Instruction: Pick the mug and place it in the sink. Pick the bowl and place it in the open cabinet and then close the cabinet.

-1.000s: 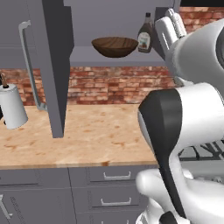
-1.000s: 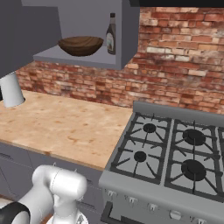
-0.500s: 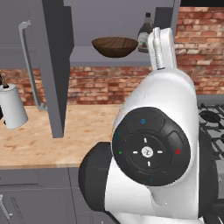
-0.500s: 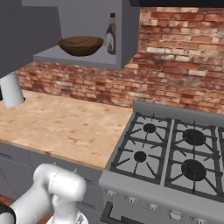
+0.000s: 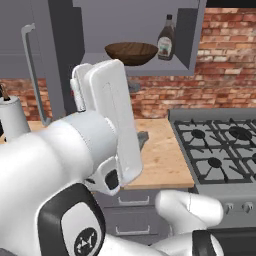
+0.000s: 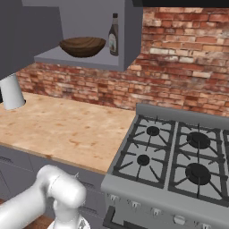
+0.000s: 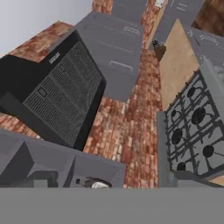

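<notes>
The dark brown wood-grain bowl [image 5: 131, 52] [image 6: 82, 46] sits on the grey shelf of the open cabinet [image 5: 150, 70] [image 6: 80, 60]. The cabinet door [image 5: 55, 60] stands swung out to the left, with its long silver handle [image 5: 31, 75] showing. My white arm [image 5: 75, 165] fills the foreground, well below and in front of the shelf. Its grey fingertips show to the right of the hand. The hand view looks along the brick wall at a black range hood [image 7: 57, 96], and nothing lies in front of the hand. The mug and the sink are out of view.
A dark brown bottle [image 5: 166, 39] [image 6: 114, 35] stands on the shelf just right of the bowl. A paper towel roll [image 5: 12, 117] [image 6: 11, 91] stands at the left of the wooden counter [image 6: 67, 129]. A gas stove [image 5: 220, 150] [image 6: 179, 156] adjoins the counter on the right.
My arm has swung left and lower across the left base view, uncovering the stove. The bowl, bottle and cabinet door have not moved.
</notes>
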{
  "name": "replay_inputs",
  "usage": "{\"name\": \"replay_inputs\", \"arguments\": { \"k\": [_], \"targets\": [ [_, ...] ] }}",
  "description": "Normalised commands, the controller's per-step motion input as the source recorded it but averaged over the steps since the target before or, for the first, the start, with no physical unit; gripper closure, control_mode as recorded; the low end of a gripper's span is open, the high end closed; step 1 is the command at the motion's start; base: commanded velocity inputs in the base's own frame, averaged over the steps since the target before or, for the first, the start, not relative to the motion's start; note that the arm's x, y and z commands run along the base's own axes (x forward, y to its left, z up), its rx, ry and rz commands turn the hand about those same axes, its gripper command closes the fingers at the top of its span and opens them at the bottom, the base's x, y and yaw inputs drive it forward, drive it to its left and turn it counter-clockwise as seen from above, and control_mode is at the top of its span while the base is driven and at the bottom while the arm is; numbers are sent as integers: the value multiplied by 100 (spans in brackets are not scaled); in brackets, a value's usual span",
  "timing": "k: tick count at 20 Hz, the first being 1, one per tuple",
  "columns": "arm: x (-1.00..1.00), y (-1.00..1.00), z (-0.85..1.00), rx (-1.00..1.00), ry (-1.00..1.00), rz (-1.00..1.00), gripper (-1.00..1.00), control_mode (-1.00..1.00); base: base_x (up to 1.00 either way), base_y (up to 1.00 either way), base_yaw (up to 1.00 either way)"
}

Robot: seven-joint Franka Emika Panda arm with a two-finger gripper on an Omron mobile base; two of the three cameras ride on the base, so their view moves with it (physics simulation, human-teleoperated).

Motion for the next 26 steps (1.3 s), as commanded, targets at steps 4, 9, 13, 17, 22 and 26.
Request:
{"name": "replay_inputs", "arguments": {
  "k": [4,9,13,17,22,26],
  "targets": [
    [-89,70,-3,0,-22,-22,-100,-100,0,0,0],
    [-38,79,-9,-3,-6,-15,-100,-100,0,0,0],
    [17,68,-15,0,-2,-18,-100,-100,0,0,0],
    [47,44,-6,-2,0,-19,-100,-100,0,0,0],
    [36,35,-3,-10,0,-30,-100,-100,0,0,0],
    [39,37,-18,-21,1,-42,-100,-100,0,0,0]
  ]
}}
